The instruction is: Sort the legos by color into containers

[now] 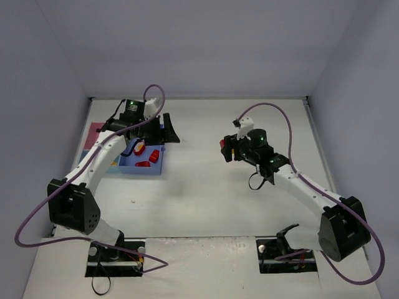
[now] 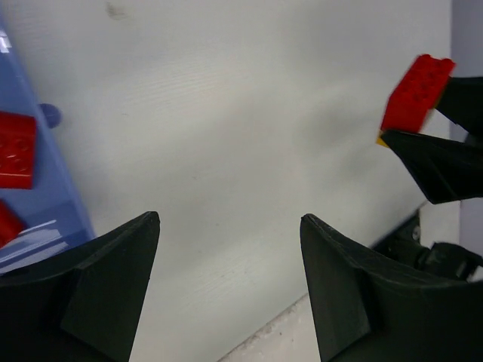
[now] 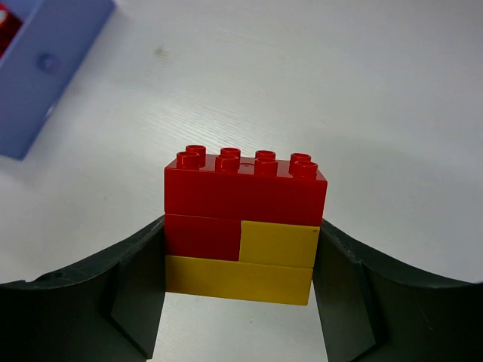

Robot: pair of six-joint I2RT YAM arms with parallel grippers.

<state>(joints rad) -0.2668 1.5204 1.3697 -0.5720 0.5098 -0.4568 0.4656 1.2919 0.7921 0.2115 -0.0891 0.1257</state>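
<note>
Right wrist view alone resolves the stack (image 3: 241, 226): glossy studded red bricks on yellow, pinched by the right gripper (image 3: 240, 253) over the table (image 3: 377, 90). The left gripper (image 2: 230, 226) is spread beside the blue tray (image 2: 53, 188).

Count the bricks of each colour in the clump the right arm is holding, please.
Stack in the right end effector, seen in the right wrist view:
red bricks: 2
yellow bricks: 2
total: 4
</note>
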